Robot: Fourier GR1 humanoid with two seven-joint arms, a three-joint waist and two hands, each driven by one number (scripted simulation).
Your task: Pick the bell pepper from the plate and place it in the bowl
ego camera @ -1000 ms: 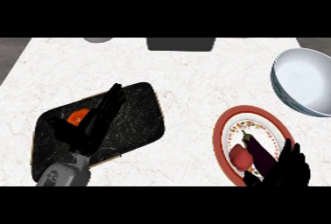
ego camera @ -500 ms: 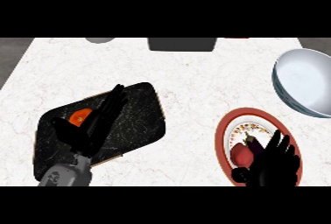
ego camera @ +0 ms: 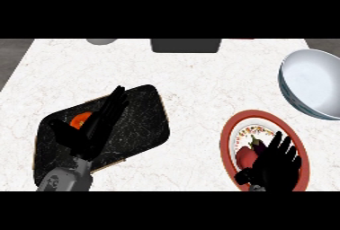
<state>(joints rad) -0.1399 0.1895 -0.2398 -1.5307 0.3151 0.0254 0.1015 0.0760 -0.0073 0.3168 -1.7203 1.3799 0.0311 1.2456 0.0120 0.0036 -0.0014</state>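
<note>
Where the counter (ego camera: 199,90) meets its near edge, the right hand (ego camera: 274,165) lies over the near half of the red-rimmed plate (ego camera: 229,134), which sits toward the near right corner. Its fingers (ego camera: 284,144) are straight and slightly spread, pointing away, and the thumb juts out to the left; they pinch nothing. Just left of the palm, on the plate's patterned centre, lies the red bell pepper (ego camera: 245,156), touching or nearly touching the hand. Beside it, just left of the fingers, a small dark purple eggplant (ego camera: 257,144) shows, partly hidden by the hand.

Toward the near left corner, a dark marbled cutting board (ego camera: 143,123) lies at an angle. Above it the left hand (ego camera: 90,134) shows, its fingers (ego camera: 114,102) straight and pressed together, aimed at the far right, holding nothing. An orange thing (ego camera: 81,120) peeks out on the board from under that hand.

At the far right edge stands the pale blue-white bowl (ego camera: 315,83), well apart from the plate. Along the far edge sit a dark rectangular object (ego camera: 185,45) and a grey round thing (ego camera: 101,41), both cut off.
</note>
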